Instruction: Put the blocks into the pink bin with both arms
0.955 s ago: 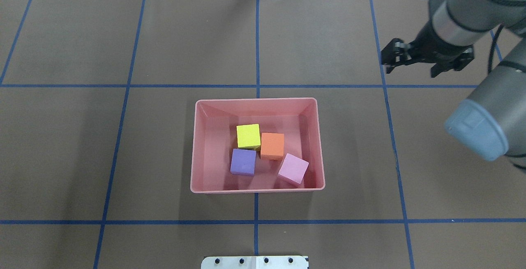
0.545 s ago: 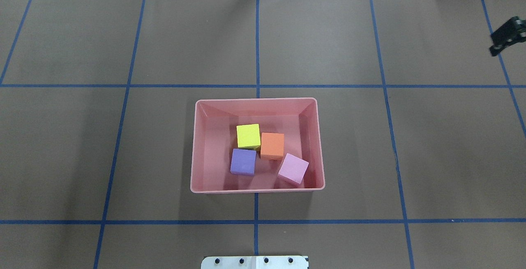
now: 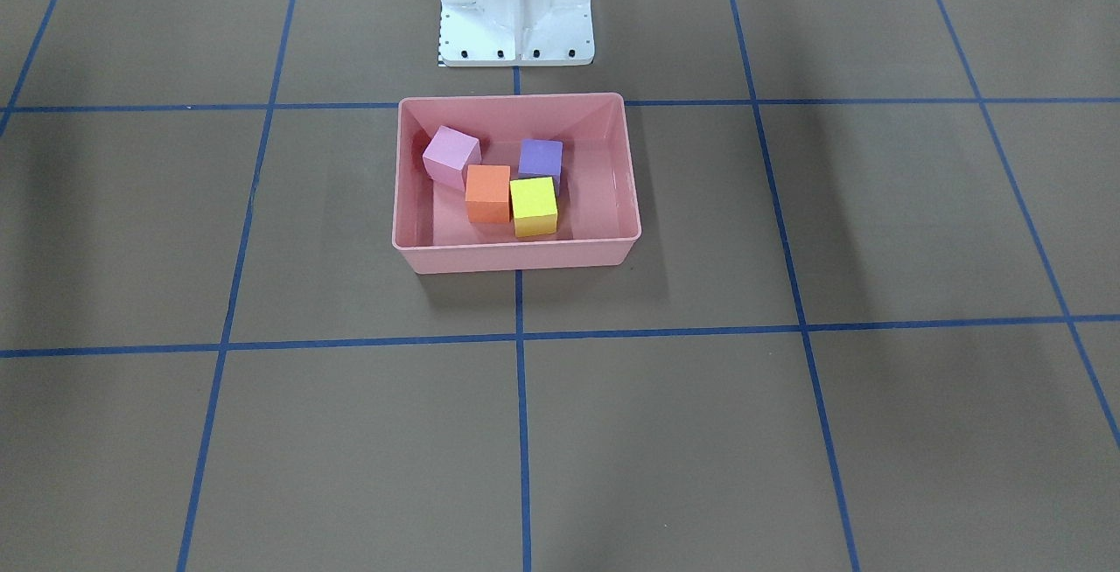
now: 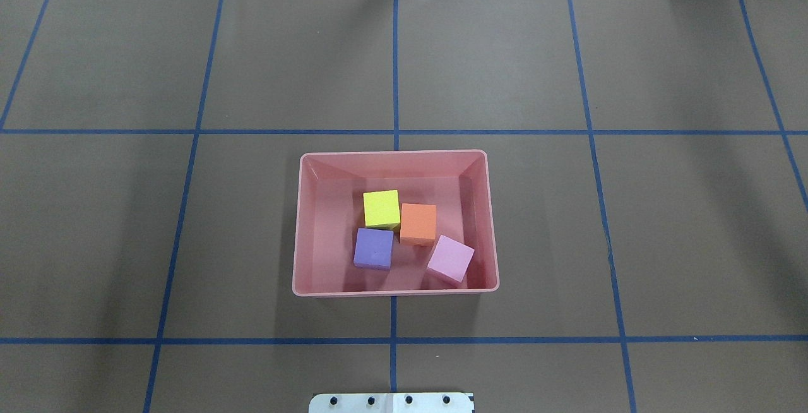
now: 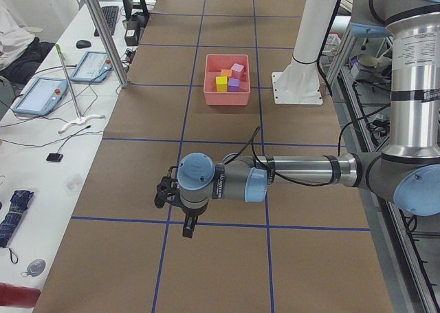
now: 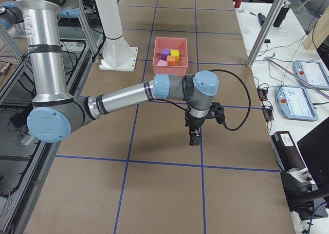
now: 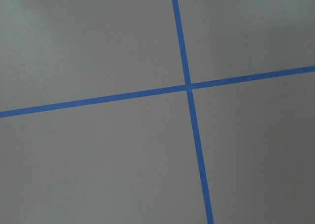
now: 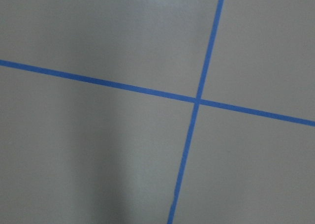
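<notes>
The pink bin (image 4: 303, 223) stands at the table's middle and also shows in the front view (image 3: 516, 259). In it lie the yellow block (image 4: 381, 208), the orange block (image 4: 418, 223), the purple block (image 4: 373, 249) and the light pink block (image 4: 450, 259), which leans tilted by the right wall. Both grippers are outside the overhead and front views. My left gripper (image 5: 177, 210) hangs over bare table far left of the bin. My right gripper (image 6: 194, 138) hangs over bare table far right of it. Both are open.
The white robot base (image 3: 516, 3) stands just behind the bin. Blue tape lines (image 4: 395, 59) grid the brown table. Side benches hold tablets (image 5: 41, 93) and cables, with metal posts (image 5: 96, 31) at the table's far edge.
My right arm and gripper swept rightward out of the overhead view. The bin and the blocks have not moved.
</notes>
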Action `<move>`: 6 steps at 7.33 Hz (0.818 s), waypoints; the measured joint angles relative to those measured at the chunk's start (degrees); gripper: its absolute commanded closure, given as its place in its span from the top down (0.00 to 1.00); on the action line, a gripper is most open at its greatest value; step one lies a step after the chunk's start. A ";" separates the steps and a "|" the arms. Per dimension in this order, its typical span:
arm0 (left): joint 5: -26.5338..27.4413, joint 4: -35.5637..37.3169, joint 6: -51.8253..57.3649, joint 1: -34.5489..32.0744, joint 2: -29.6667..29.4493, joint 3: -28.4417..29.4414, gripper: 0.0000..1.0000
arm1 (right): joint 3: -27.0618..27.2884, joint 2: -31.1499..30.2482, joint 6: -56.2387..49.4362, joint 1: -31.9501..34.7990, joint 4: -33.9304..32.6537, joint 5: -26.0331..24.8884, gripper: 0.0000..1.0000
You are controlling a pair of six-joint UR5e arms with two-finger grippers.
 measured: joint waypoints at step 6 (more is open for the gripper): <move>0.11 -2.50 0.04 -0.08 0.27 -0.30 1.00 | -6.80 -9.97 2.06 3.12 17.12 2.03 1.00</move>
